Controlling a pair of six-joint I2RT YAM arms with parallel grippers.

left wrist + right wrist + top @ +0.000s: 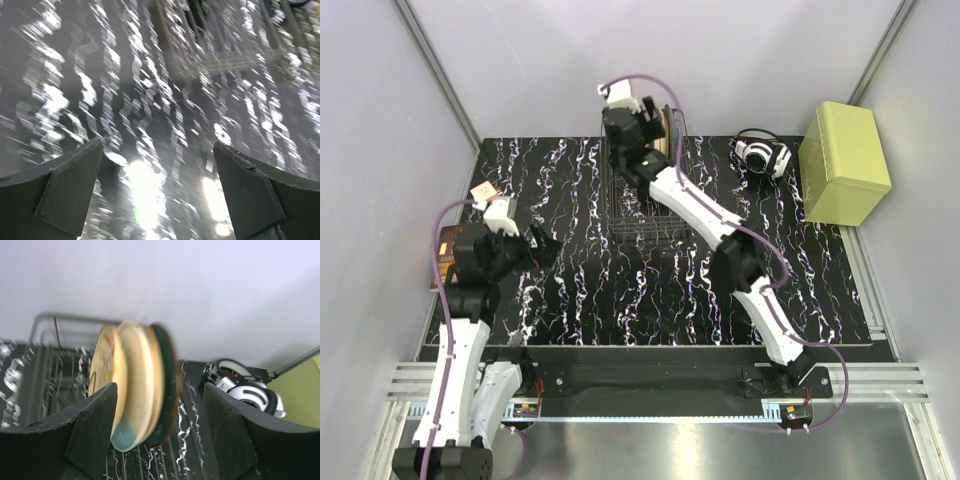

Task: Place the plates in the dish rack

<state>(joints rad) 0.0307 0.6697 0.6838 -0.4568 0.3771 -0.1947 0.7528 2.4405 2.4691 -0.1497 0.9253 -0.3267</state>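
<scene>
right hand spread wide, gripping nothing. its fingers sit either side of the plates. the left finger overlaps the front plate's lower edge in the wrist view, contact can't tell.

plates stand upright on edge, packed together, straight ahead of the hand at the far end of the dish rack. order from the left finger across:
- orange plate with a branch pattern
- cream plate with a blue-green patch at its bottom
- a thin orange rim, blurred
- dark teal plate

out past the right finger are headphones on the worktop, then a yellow-green box further out.

left hand also spread wide, nothing between the fingers, over marbled worktop, well apart from the rack, which shows blurred ahead of it. small pinkish card on the worktop beyond the left wrist, print too small to read.
</scene>
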